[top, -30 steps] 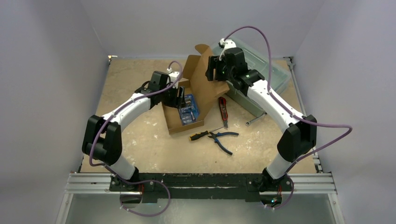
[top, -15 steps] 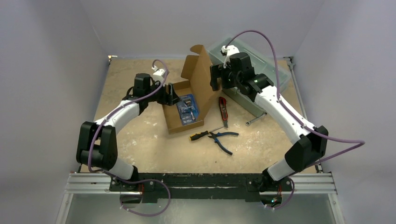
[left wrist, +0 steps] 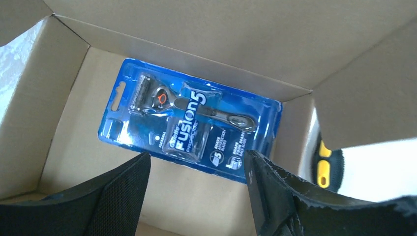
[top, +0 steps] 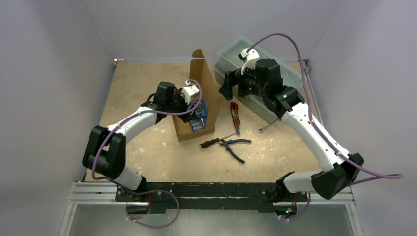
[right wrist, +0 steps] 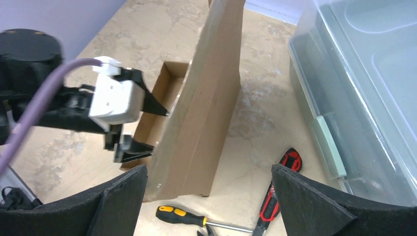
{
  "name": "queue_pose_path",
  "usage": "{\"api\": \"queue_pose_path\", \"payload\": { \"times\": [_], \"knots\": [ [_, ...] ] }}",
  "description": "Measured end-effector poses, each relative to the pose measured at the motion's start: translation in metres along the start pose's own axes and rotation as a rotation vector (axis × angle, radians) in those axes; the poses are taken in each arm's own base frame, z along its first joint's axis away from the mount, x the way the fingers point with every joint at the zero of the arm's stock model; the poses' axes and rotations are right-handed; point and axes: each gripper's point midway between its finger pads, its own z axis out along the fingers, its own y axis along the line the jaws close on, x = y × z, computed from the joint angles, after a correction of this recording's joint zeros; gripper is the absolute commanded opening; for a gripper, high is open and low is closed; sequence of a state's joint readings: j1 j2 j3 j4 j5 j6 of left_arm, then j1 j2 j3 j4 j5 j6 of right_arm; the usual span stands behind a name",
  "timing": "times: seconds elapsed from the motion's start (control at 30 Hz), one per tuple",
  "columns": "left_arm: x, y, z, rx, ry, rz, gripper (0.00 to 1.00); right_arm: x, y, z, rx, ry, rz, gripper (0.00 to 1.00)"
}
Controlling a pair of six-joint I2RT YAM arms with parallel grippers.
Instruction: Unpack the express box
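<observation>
Mid tabletop (top: 157,153): express box (top: 194,134), open, lid flap upright at far side. Flat on its floor: blue razor blister pk (left wrist: 189,120). Above that, pointing down into box: L tool (left wrist: 196,155), fingers moderately apart, gripping nothing. Just R of lid, not touching it: R tool (right wrist: 209,169), spread wide, empty. Behind it: grey-green plastic toolbox (right wrist: 364,88). On tabletop R of box: red knife (top: 235,115), screwdriver (top: 215,141), pliers (top: 236,146).

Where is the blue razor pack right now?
In the left wrist view the razor pack lies flat inside the open express box, just beneath the left pincer.
</observation>
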State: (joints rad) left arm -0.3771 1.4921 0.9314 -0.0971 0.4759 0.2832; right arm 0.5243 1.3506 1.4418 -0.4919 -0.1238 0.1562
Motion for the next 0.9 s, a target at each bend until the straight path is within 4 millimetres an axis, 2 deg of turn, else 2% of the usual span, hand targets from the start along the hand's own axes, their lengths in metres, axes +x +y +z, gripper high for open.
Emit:
{"api": "queue_pose_path", "payload": {
  "times": [0.17, 0.47, 0.6, 0.67, 0.73, 0.83, 0.9],
  "knots": [
    [0.010, 0.008, 0.021, 0.036, 0.074, 0.013, 0.66, -0.004, 0.006, -0.002, -0.029, -0.016, 0.000, 0.99],
    [0.030, -0.001, 0.027, 0.065, 0.104, 0.013, 0.65, 0.021, 0.017, 0.025, -0.052, 0.071, 0.013, 0.99],
    [0.027, -0.009, 0.031, 0.078, 0.089, 0.014, 0.65, 0.022, 0.037, 0.024, -0.076, 0.066, -0.007, 0.99],
    [0.024, -0.011, 0.033, 0.081, 0.076, 0.013, 0.64, 0.016, 0.056, 0.019, -0.097, 0.026, -0.015, 0.99],
    [0.022, -0.012, 0.035, 0.084, 0.062, 0.007, 0.63, 0.009, 0.064, 0.010, -0.095, -0.029, 0.004, 0.99],
    [0.021, -0.010, 0.038, 0.081, 0.055, 0.000, 0.62, -0.006, 0.062, -0.008, -0.065, -0.119, 0.067, 0.96],
    [0.024, -0.011, 0.041, 0.085, 0.061, -0.003, 0.61, -0.026, 0.058, -0.021, -0.040, -0.199, 0.113, 0.93]
  ]
}}
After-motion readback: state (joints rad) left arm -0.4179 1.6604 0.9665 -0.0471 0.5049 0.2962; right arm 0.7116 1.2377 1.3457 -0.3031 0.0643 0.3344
